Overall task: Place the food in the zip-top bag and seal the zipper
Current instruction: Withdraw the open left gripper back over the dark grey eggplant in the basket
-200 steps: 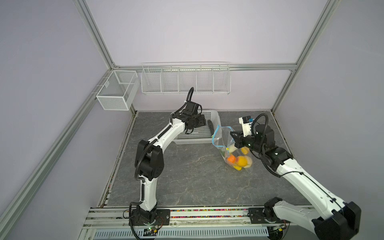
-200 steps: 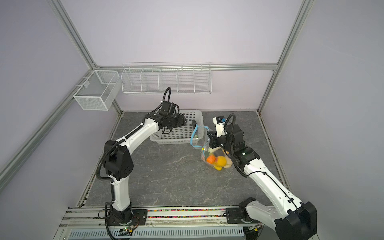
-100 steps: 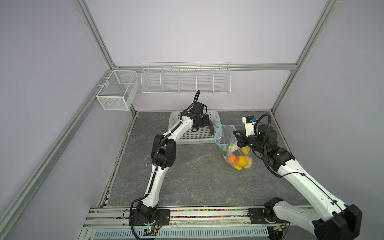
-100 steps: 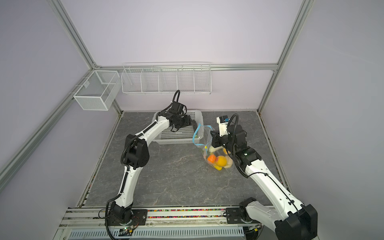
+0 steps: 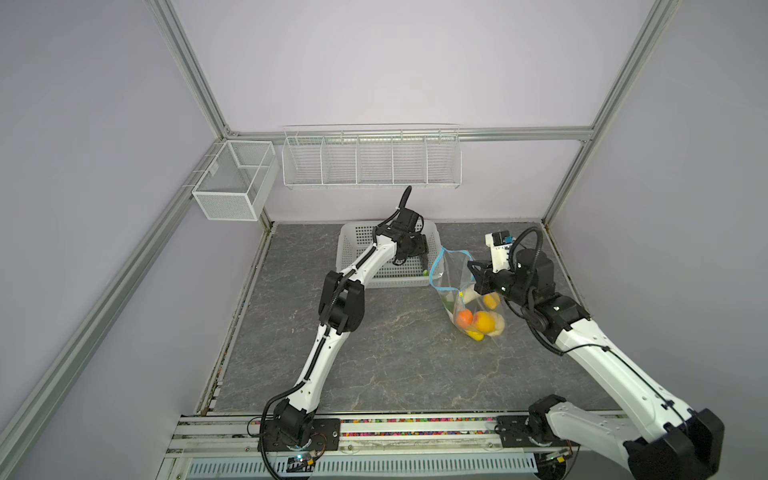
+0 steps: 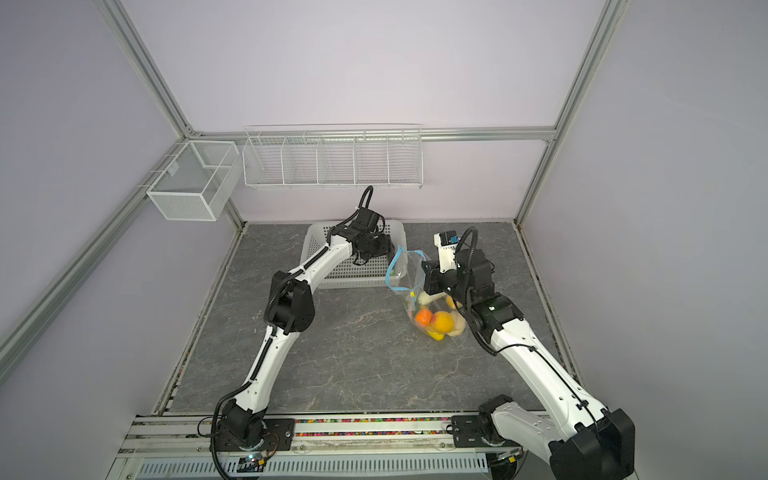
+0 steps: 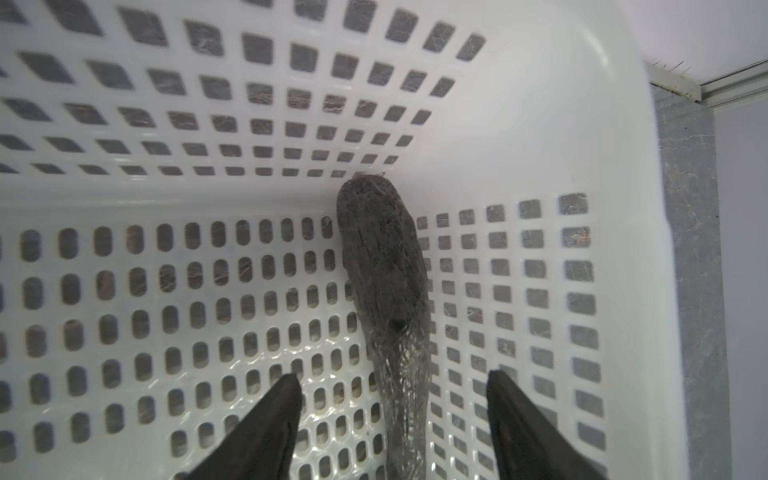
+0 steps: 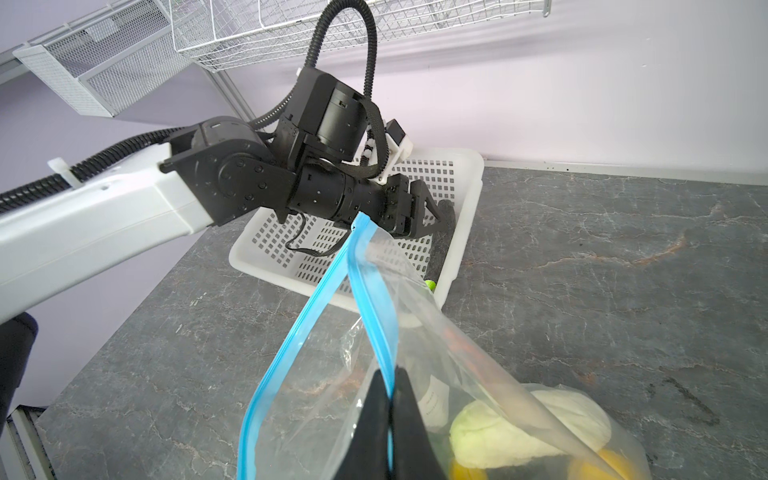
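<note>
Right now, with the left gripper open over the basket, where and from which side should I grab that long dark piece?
Probably down from above, jaws across the middle of the dark piece. It lies flat on the basket floor, lengthwise between the fingers of the open left gripper, one end against the wall, so end grips look blocked.

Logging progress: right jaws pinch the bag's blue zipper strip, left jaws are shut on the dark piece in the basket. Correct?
No. The left wrist view shows the left gripper open, jaws astride the dark piece in the white basket. The rest holds.
</note>
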Controlling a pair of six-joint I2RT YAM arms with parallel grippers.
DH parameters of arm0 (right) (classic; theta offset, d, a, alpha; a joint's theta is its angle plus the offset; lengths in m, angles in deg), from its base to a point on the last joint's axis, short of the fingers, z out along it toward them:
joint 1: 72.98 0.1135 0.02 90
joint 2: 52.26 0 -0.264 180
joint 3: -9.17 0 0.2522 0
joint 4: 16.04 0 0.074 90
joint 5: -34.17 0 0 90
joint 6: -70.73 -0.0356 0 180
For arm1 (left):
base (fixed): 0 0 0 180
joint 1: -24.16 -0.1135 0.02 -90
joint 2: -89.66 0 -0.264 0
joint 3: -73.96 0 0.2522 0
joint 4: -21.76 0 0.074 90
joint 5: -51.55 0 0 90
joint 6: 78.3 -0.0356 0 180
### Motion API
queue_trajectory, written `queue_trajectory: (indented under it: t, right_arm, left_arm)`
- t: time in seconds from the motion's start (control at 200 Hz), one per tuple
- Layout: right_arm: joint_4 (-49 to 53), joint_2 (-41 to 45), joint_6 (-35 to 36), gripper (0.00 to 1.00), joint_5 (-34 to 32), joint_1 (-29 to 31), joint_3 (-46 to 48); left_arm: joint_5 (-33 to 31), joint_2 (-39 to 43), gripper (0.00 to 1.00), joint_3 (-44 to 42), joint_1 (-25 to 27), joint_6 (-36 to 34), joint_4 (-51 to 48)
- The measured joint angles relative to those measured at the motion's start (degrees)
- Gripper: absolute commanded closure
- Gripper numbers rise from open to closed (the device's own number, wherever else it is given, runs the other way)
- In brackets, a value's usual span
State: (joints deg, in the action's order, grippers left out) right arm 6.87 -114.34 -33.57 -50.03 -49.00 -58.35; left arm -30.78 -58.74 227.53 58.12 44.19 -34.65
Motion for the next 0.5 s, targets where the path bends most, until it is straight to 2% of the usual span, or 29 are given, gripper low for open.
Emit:
queue_trajectory:
  t: [0.5]
  right_arm:
    - [0.3,0.0,0.2,0.93,0.2,-0.1,0.0]
  left_arm:
    - [-3.8,-2.3,0.4,0.6,0.8,0.5,1.8]
